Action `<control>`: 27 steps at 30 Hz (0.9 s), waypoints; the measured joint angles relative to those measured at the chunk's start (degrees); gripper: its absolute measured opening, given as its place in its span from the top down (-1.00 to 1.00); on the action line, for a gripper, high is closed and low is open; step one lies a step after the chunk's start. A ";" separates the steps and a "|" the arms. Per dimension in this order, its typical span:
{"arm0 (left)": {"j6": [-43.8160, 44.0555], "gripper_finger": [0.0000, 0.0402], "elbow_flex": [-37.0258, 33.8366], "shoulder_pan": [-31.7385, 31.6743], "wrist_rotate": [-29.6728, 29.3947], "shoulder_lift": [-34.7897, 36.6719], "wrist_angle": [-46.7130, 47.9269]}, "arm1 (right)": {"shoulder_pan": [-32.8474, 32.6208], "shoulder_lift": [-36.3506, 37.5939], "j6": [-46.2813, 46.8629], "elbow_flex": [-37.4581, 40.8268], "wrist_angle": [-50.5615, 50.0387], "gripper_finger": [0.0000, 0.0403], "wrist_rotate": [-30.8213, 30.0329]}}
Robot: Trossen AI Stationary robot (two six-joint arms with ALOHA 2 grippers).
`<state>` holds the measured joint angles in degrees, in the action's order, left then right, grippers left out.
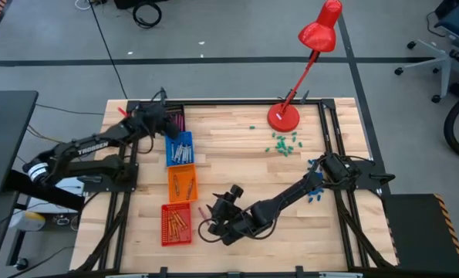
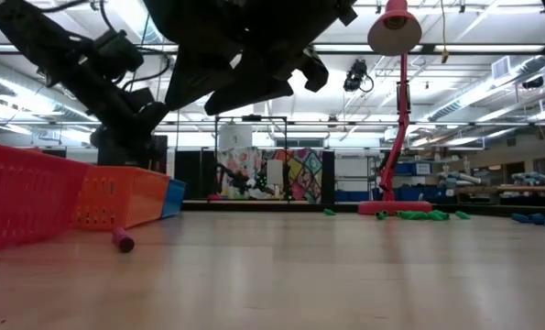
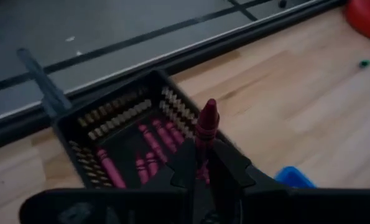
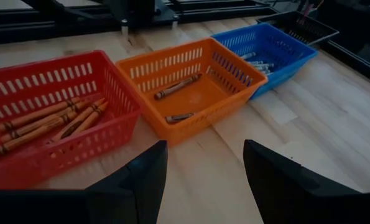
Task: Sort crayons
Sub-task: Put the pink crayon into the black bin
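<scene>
Right up close in the low view, one loose magenta crayon [image 2: 123,242] lies on the wooden table [image 1: 237,147], just in front of the orange basket [image 1: 183,184].

Using that orange basket as the anchor: the red basket [image 1: 176,224] sits on its near side holding orange crayons [image 4: 45,121], the blue basket [image 1: 180,148] on its far side has grey ones [image 1: 181,150], and the black basket [image 3: 119,134] beyond that holds pink crayons [image 3: 153,146]. Left gripper [image 3: 200,165] hangs over the black basket, pinched on a magenta crayon [image 3: 206,127] standing upright. Right gripper [image 4: 203,180] hovers just right of the red and orange baskets, fingers spread wide, nothing in them. Further right, green bits [image 1: 283,143] lie by the red lamp [image 1: 285,116].
</scene>
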<state>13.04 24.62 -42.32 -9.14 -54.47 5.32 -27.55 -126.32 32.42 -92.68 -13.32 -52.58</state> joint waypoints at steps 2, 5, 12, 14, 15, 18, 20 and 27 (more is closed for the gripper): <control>-0.31 0.81 0.00 -2.31 1.50 -1.08 -0.12 | 0.01 0.00 -0.02 0.01 0.21 -0.06 0.01; -0.70 0.81 0.07 -4.41 3.68 -3.92 0.17 | -0.02 0.00 -0.34 0.01 0.94 -0.06 0.07; -2.42 0.81 3.58 -6.46 4.47 -11.37 2.04 | -0.05 0.00 -0.68 0.01 1.49 -0.06 0.12; -3.26 0.81 6.00 -6.88 5.16 -13.62 4.16 | -0.05 0.00 -0.68 0.00 1.55 -0.06 0.13; -3.62 0.81 7.26 -7.07 5.30 -14.71 5.70 | -0.05 0.00 -0.68 0.02 1.55 -0.06 0.13; -5.34 0.81 10.84 -7.72 5.42 -18.02 9.93 | -0.13 0.00 -0.68 0.01 1.59 -0.06 0.15; -6.12 0.81 12.82 -8.47 5.51 -20.04 11.67 | -0.19 0.00 -0.68 0.02 1.59 -0.06 0.15; -7.91 0.81 16.11 -12.52 12.17 -26.60 13.38 | -0.57 0.00 -1.09 0.00 1.68 -0.06 0.17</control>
<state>5.13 40.73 -54.84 3.03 -81.07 18.70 -28.12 -126.32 31.33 -92.68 -11.64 -52.40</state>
